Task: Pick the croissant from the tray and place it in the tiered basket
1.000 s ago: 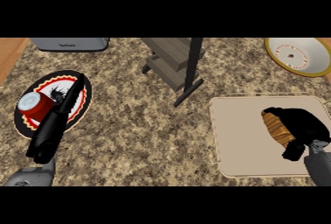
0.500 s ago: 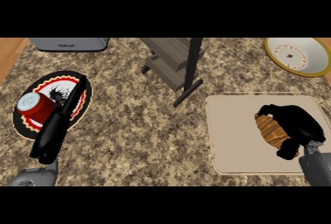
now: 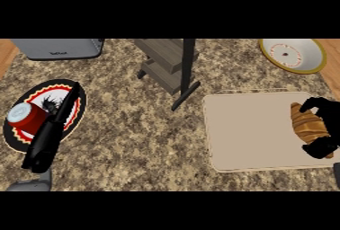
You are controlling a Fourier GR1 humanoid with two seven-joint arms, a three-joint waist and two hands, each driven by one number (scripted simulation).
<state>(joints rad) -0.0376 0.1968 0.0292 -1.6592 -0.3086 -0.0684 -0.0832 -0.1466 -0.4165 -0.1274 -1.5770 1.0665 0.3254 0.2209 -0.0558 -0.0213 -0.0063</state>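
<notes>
The tray point(image 3: 252, 134) lies at my right on the counter point(image 3: 139, 130). The croissant point(image 3: 308, 126) is held up over the tray's right part, my right hand point(image 3: 324, 128) curled round it. Behind the tray's left corner stands the tiered basket point(image 3: 169, 63). At far left a plate point(image 3: 20, 108) bears a cup point(image 3: 28, 117), my left hand point(image 3: 50, 132) over both. A toaster point(image 3: 58, 47) sits behind the plate; a bowl point(image 3: 293, 55) lies behind the tray.

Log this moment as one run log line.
stage: lifting | right hand: curled round croissant over tray | left hand: open over plate | tiered basket: not reached
</notes>
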